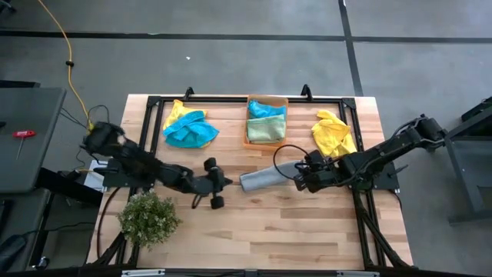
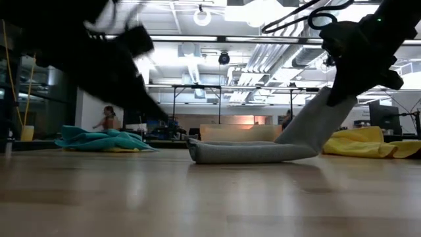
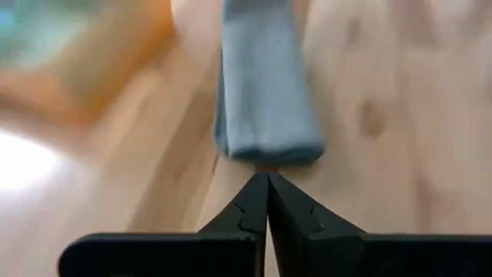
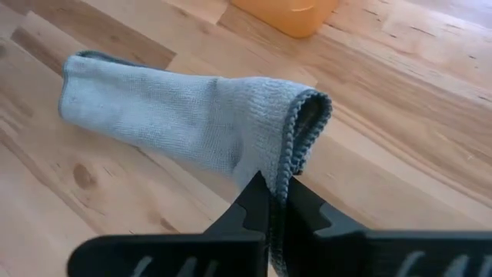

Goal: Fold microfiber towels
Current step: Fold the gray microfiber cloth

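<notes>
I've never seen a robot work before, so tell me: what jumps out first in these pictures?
Mid-table, the right gripper is shut on one end of a folded grey towel, lifting that end while the rest lies flat. The left gripper is shut and empty, just short of the towel's other end. Behind, an orange bin holds folded blue and green towels, with loose towels either side.

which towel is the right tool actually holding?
The grey folded microfiber towel at table centre, one end pinched in the right tool. The teal-and-yellow pile, yellow towel and binned ones lie untouched.
</notes>
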